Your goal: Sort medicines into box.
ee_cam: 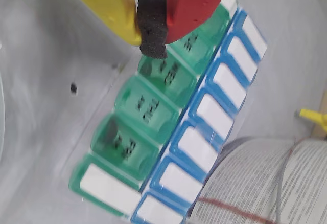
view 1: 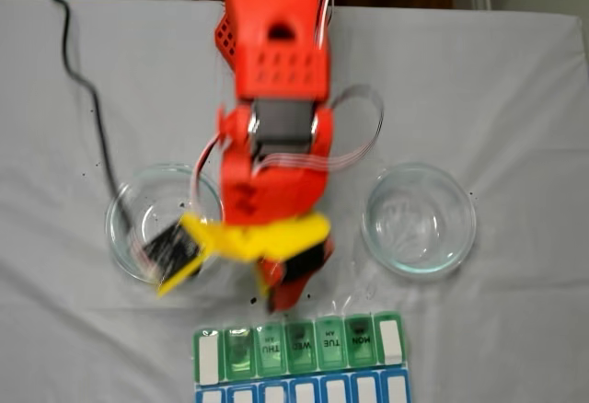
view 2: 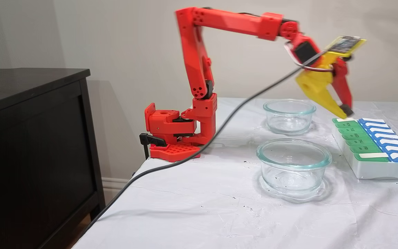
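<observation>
Gripper [ee_cam: 152, 27]: yellow and red fingers clenched together on the black foam pad, no ball visible between them, hovering just above the green lid row.
Box [ee_cam: 153, 147]: at six o'clock on the table in the top-down fixed view, green row nearest the arm.
Glass dishes [view 1: 419, 219]: at nine and three o'clock of the gripper.

Bright red printed-plastic arm [view 2: 199, 55], blocky segments, base plate with a grid of holes at 6 o'clock of its column. Two-finger gripper [view 2: 344, 112]: one yellow finger, one red, black foam pad [ee_cam: 152, 27] at the tips. White ribbon wires [view 1: 354, 141] loop by the wrist; black cable [view 2: 185, 157] trails off.
</observation>
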`<state>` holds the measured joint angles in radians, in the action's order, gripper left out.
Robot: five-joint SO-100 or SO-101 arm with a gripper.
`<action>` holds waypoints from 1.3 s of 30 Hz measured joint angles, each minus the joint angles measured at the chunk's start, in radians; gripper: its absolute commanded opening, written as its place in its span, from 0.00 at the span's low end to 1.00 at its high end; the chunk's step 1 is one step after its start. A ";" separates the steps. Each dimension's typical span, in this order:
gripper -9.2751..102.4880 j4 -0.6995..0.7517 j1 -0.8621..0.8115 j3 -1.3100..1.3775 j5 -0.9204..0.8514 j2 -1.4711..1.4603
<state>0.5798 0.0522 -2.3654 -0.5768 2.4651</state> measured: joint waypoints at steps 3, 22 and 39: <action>0.08 0.058 0.021 -0.101 0.009 0.164; 0.11 0.569 0.210 -0.517 0.049 0.715; 0.11 0.568 0.112 -0.646 0.081 0.719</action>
<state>1.1474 0.1641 -3.0112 -0.4955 3.1845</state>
